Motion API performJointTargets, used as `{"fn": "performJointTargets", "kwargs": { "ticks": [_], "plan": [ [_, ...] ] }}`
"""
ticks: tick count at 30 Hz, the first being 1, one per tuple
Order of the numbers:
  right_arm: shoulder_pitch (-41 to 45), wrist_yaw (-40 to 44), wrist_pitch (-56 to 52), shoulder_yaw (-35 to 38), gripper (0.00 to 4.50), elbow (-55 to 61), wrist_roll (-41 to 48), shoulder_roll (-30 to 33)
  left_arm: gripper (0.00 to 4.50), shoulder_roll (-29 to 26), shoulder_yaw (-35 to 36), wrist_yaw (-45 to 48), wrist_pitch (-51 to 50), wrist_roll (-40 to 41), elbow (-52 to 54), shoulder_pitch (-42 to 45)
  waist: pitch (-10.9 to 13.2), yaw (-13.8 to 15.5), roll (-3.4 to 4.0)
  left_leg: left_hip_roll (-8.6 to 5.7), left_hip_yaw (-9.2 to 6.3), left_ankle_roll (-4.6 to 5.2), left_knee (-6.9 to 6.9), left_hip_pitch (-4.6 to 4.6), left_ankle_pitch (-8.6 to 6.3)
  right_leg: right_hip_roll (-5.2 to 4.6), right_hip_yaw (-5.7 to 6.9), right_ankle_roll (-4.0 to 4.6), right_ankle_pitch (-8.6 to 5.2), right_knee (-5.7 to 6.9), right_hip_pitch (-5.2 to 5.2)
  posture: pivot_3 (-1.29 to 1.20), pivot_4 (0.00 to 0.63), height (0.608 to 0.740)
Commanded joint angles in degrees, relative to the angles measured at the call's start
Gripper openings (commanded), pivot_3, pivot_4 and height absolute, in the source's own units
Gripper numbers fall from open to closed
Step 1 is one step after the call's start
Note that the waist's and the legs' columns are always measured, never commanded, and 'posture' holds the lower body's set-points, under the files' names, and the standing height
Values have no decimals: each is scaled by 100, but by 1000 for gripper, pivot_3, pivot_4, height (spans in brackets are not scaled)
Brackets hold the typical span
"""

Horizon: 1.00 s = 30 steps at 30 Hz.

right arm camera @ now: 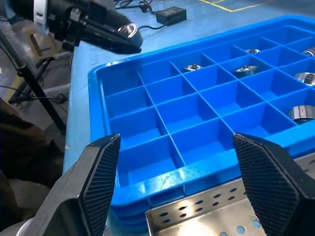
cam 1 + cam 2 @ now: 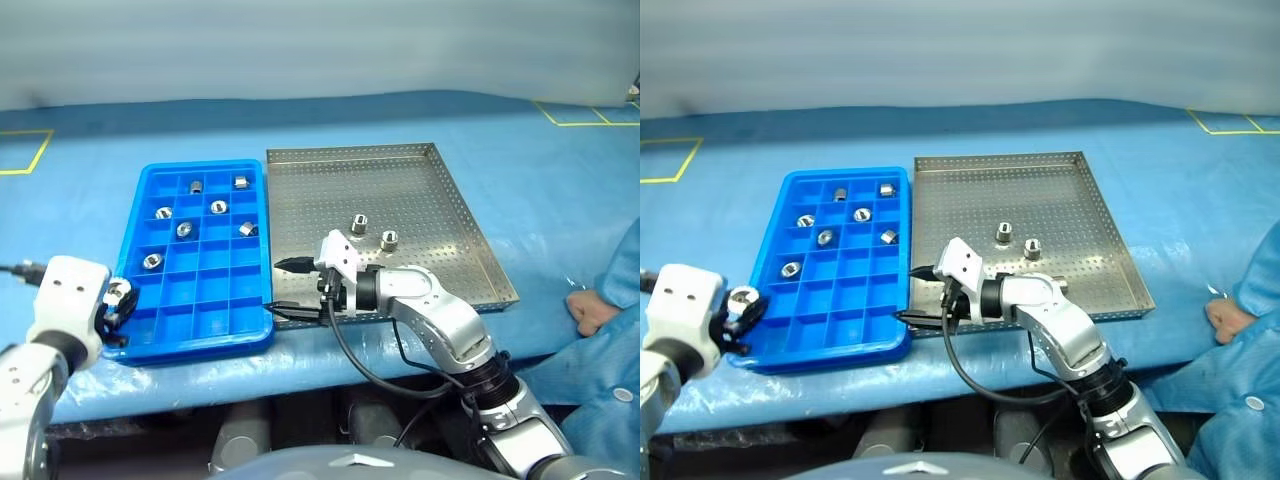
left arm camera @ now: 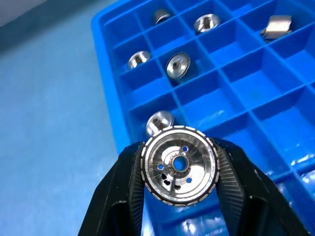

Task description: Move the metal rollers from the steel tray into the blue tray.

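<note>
The left claw (image 3: 179, 196) pinches one of the metal rollers (image 3: 180, 164) by its ribbed rim, near the blue tray (image 2: 140, 205)'s nearest left corner. It looks hard, dense and slick, so grip across the rim. The right claw (image 1: 177, 184) gapes empty over the seam between the trays. Beyond it, three rollers (image 2: 373, 231) sit in the steel tray (image 2: 450, 190).

Open near rows of the blue tray (image 2: 200, 310); right gripper (image 2: 287, 285) alongside.

Blue table cover (image 2: 520, 150); yellow tape outlines (image 2: 585, 122) at far corners; person's hand (image 2: 590, 310), blue sleeve (image 2: 620, 270), right edge
</note>
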<state>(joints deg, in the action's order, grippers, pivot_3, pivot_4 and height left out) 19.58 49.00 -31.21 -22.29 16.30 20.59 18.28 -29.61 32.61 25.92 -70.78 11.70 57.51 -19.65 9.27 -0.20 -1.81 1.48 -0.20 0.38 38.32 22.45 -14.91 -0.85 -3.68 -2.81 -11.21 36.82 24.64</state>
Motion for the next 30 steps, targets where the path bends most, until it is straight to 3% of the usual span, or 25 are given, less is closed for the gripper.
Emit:
{"fn": "performJointTargets", "kwargs": {
  "ticks": [1,10,14,23,30],
  "plan": [
    [126,100,58,29,3833,114,68,-3,1704,78,-54,-187,251,100,249,-122,-1,41,-2,1,1,0,5,0,0,0,3,0,0,0,-1,131,150,740],
    [131,96,82,38,3833,140,18,1,1704,151,-444,-406,272,23,50,-146,0,41,0,1,1,0,20,-4,0,15,11,1,0,6,-6,118,150,740],
    [98,21,97,77,3833,165,-7,-7,2995,119,-496,-425,295,31,-27,-79,0,36,0,2,2,-1,17,-3,-1,22,10,4,-2,6,-5,102,150,740],
    [91,-424,152,220,3833,51,-332,43,2995,256,-598,-274,827,294,-90,369,0,17,0,2,6,-1,18,-2,0,22,9,5,-2,6,-5,75,150,740],
    [264,-1457,64,565,3833,-320,-1062,113,2995,471,-2050,109,2093,633,-554,1140,-1,-38,-1,-13,19,-2,23,1,0,14,1,5,1,4,-5,25,150,740]
  ]
}}
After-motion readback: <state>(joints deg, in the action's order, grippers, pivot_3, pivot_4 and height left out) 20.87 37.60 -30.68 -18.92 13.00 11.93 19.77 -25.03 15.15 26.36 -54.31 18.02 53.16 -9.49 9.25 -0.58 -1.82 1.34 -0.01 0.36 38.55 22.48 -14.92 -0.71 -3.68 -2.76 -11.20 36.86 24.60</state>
